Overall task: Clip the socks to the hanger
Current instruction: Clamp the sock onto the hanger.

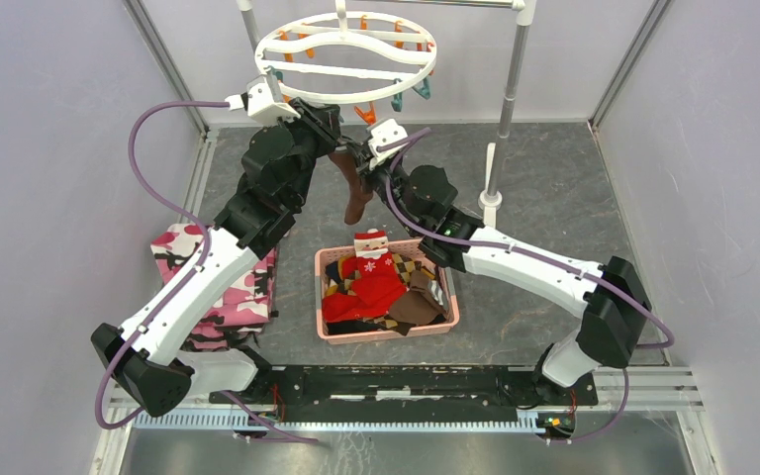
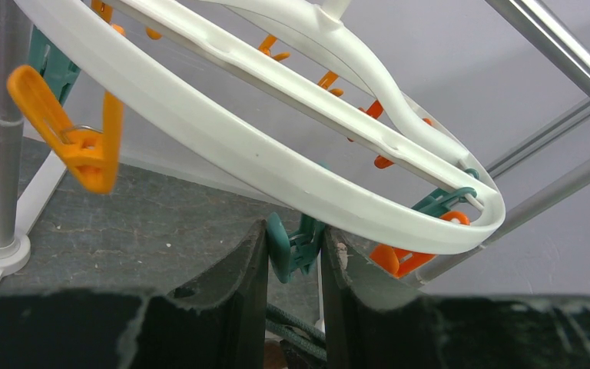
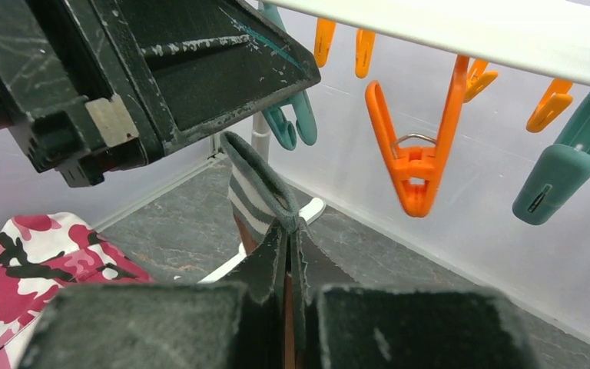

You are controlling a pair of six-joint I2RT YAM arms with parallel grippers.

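Note:
The white ring hanger (image 1: 346, 45) hangs at the back with orange and teal clips round its rim. My left gripper (image 1: 329, 121) is just under its front rim. In the left wrist view its fingers (image 2: 295, 254) press both sides of a teal clip (image 2: 298, 244) below the ring (image 2: 276, 165). My right gripper (image 1: 358, 150) is shut on the grey-and-white striped cuff (image 3: 255, 192) of a dark brown sock (image 1: 357, 198). It holds the cuff up just below the left gripper, and the sock's foot hangs down. The other sock of the pair cannot be made out.
A pink basket (image 1: 329, 332) in front holds a red Santa sock (image 1: 371, 272), argyle socks and brown fabric. A pink camouflage cloth (image 1: 220, 292) lies at the left. The rack's metal pole (image 1: 511, 89) and white base (image 1: 490, 198) stand at the back right. An orange clip (image 3: 419, 154) hangs close by.

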